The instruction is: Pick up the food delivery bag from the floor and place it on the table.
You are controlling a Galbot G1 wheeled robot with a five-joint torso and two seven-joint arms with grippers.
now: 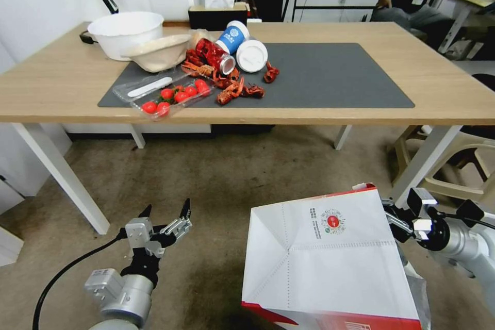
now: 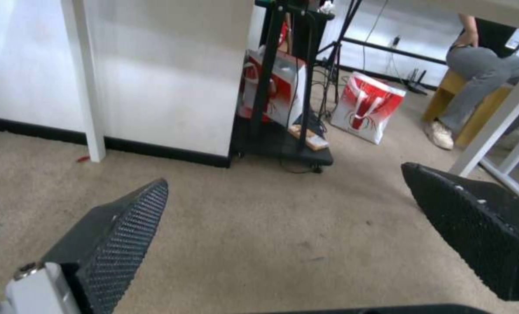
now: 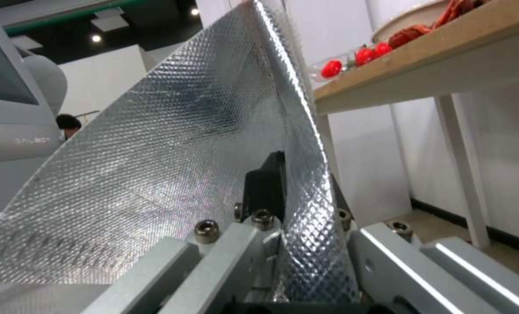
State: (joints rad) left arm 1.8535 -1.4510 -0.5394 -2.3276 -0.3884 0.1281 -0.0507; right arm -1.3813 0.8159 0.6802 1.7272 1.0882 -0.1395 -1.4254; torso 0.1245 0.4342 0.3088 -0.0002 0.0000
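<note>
below light-wood table, boxy white paper bag w/ red trim is pinched by right gripper; left gripper is held wide, empty. rim grip should be kept firm, bag lifted level.

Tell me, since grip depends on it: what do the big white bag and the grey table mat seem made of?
The boxy white delivery bag looks like matte paper: sharp creases and stitch-like perforated fold lines. Its inside wall, pinched by the right gripper, is shiny quilted silver foil. The dark grey rectangular mat looks matte and flat, perhaps rubber or felt.
</note>
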